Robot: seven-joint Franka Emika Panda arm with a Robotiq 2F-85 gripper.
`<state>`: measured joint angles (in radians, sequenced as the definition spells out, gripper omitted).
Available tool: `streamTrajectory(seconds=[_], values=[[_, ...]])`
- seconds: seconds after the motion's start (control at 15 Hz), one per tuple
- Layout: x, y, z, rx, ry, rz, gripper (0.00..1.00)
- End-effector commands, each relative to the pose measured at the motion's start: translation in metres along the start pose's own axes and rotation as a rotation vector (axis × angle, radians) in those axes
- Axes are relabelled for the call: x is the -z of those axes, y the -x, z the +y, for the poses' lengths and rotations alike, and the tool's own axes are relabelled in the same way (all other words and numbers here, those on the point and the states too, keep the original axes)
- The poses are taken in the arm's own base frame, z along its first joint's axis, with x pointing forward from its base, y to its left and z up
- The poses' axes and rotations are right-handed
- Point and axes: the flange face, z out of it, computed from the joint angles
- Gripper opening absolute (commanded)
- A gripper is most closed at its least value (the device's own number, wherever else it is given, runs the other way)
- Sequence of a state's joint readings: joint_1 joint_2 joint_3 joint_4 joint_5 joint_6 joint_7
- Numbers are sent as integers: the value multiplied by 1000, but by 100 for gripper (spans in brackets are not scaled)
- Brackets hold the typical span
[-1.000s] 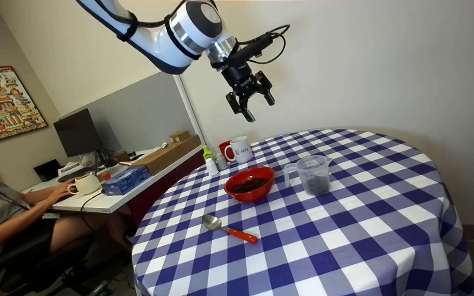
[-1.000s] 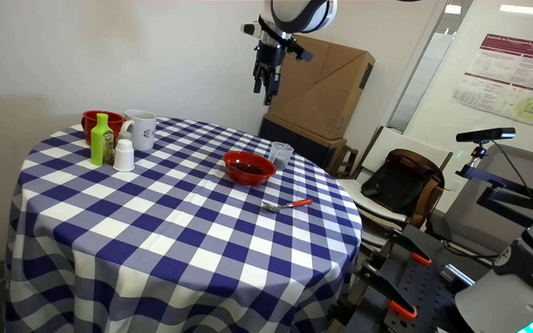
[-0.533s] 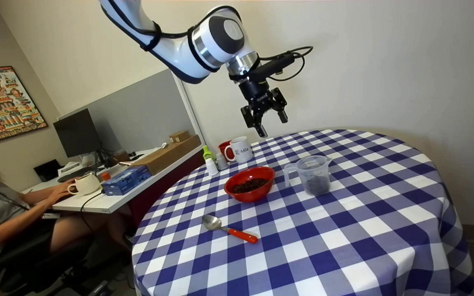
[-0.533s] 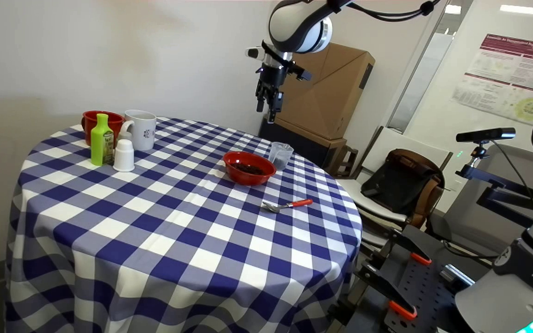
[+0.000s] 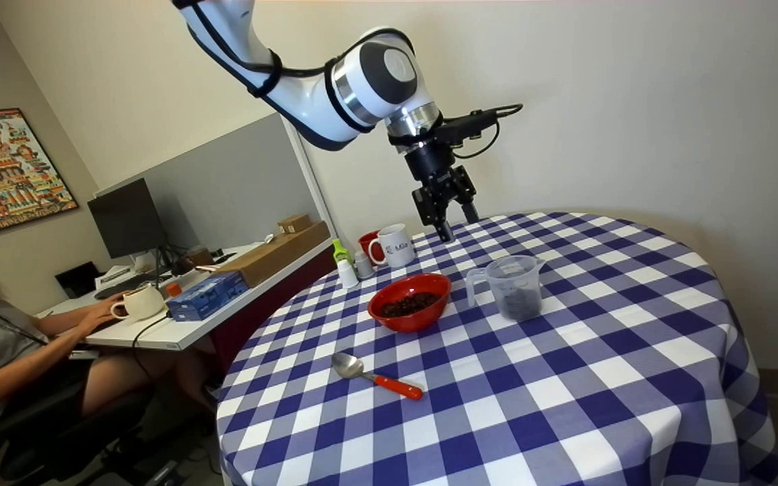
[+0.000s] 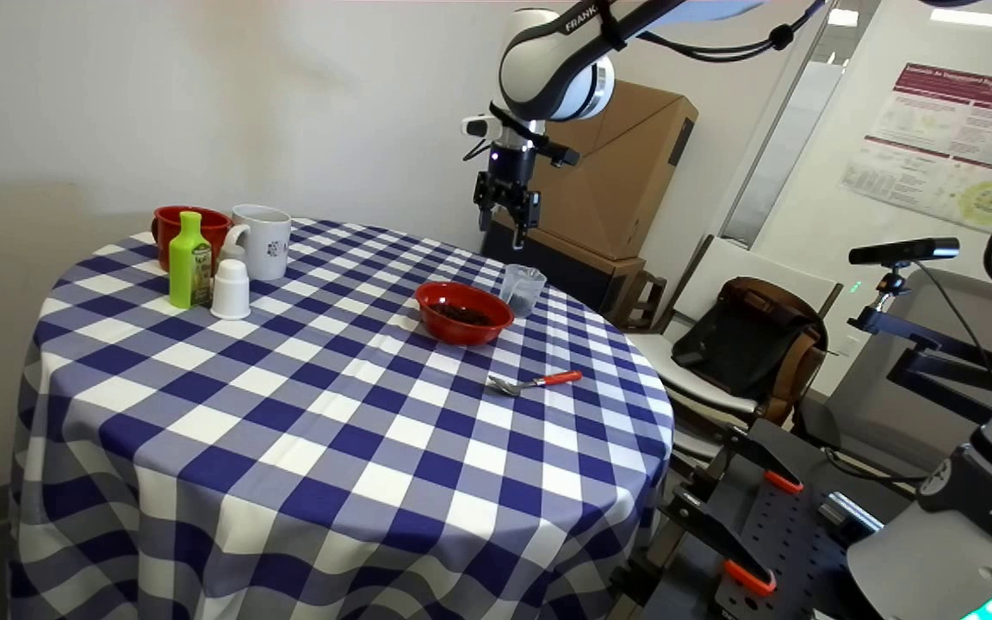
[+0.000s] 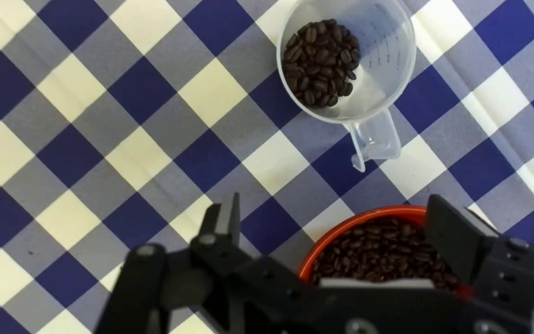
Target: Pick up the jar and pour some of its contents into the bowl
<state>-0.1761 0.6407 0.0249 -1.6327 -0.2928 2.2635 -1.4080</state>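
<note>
Wrist view: jar [image 7: 380, 69] and bowl [image 7: 394, 212] hold coffee beans [image 7: 320, 65].

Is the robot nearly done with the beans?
Done: nothing certain. The red bowl holds beans, but how they got there I can't tell. In hand: perhaps the reach; the open gripper hangs empty, apart from the clear jug. Left: grabbing the upright jug, lifting it, pouring out some of its beans.
</note>
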Motion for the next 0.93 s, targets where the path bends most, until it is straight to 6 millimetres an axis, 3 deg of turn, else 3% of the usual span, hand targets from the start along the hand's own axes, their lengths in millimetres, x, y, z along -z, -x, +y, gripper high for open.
streamTrajectory(seconds=[0.0, 0.27, 0.53, 0.87], values=[[-2, 1, 0, 27, -8, 0, 100], [-4, 2, 3, 48, -17, -2, 100], [-12, -1, -3, 165, -29, 10, 100], [-18, 10, -3, 316, -51, 34, 100]])
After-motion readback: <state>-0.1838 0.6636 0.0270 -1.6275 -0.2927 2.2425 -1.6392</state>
